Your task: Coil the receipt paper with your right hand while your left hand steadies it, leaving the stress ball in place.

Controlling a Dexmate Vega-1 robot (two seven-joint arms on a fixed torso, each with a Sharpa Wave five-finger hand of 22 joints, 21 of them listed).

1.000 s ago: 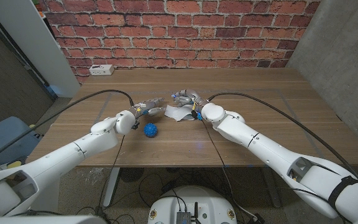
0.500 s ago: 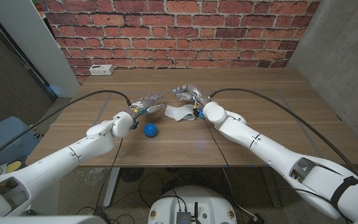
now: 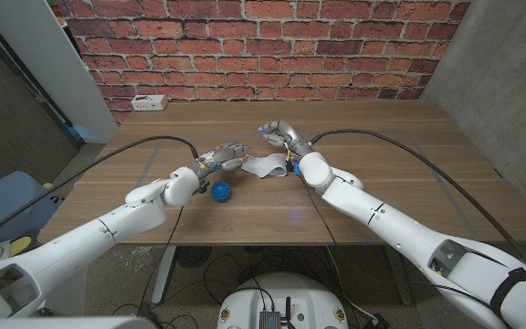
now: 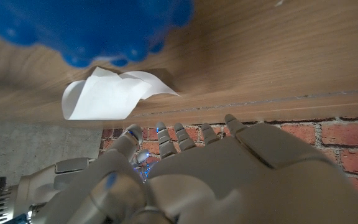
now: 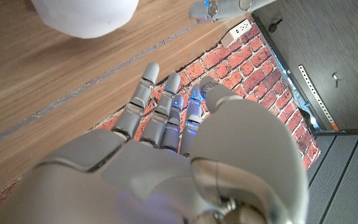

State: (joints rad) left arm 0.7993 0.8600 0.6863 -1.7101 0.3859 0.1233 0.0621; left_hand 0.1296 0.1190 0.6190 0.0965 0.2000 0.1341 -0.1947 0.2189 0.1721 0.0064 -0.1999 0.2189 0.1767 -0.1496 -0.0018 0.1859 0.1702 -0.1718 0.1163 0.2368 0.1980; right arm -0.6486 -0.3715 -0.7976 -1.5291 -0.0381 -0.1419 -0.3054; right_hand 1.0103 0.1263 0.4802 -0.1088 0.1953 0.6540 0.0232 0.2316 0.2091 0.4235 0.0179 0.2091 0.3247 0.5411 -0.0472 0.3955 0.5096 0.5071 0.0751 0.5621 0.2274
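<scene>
So nearest the robot there's the blue stress ball, sitting on the wooden table just below the left hand, close to it but not touching as far as the head view shows. The left hand itself is holding nothing, fingers spread and reaching toward the middle of the table, and it looks like it's hovering rather than planted on anything. In the left wrist view the ball is a big blurry blue blob right in front of that hand, and the white receipt paper lies just past it on the wood. That paper is a crumpled, loosely curled strip sitting between the two hands, just off the left hand's fingertips and right beside the right hand, slightly nearer the robot than that one. The right hand is empty too, fingers apart and lifted up a little over the far edge of the paper, not gripping it. From the right wrist view you get the back of the right hand with fingers fanned out, a bit of the paper beyond them on the table. Farther back, past both hands, a white power strip sits by the brick wall.
</scene>
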